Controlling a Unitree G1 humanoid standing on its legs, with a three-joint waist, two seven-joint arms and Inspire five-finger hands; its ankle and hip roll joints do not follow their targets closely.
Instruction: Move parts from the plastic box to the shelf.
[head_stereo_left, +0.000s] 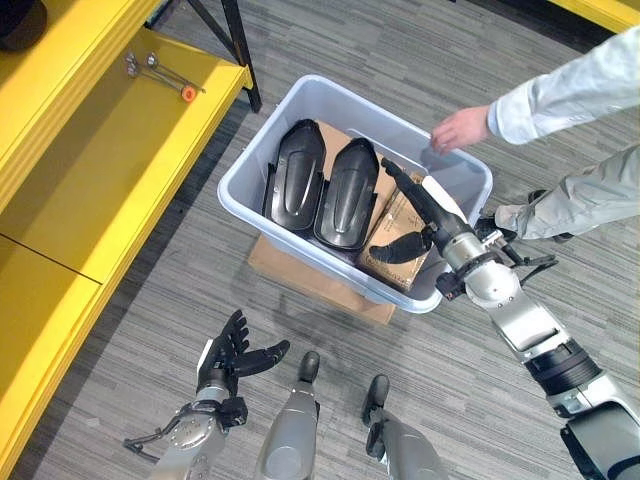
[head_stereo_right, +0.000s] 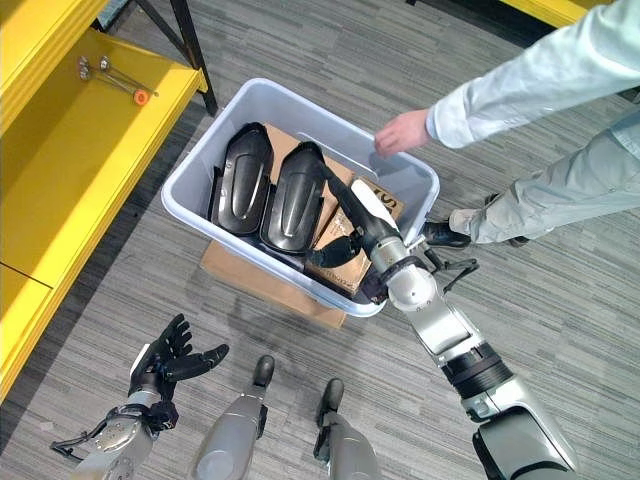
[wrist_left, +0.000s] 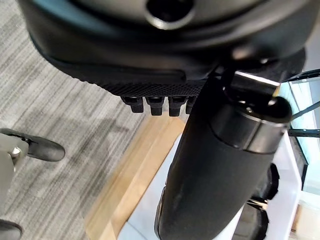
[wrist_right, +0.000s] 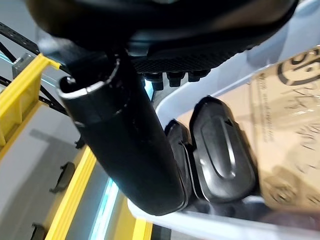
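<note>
A pale grey plastic box (head_stereo_left: 252, 152) stands on a cardboard box. Two black shell-shaped parts (head_stereo_left: 296, 175) (head_stereo_left: 348, 192) lie side by side in it, leaning on a printed brown cardboard piece (head_stereo_left: 388, 268). My right hand (head_stereo_left: 425, 212) reaches in over the box's near right rim, fingers straight above the cardboard and just right of the parts, holding nothing. The right wrist view shows the same parts (wrist_right: 222, 150) past the thumb. My left hand (head_stereo_left: 228, 355) hovers low over the floor in front of the box, fingers spread and empty.
A yellow shelf (head_stereo_left: 110, 150) runs along the left, with a small metal tool (head_stereo_left: 165, 75) on it. A person stands at the right, one hand (head_stereo_left: 460, 128) on the box's far right rim, a shoe (head_stereo_right: 440, 235) near my right arm.
</note>
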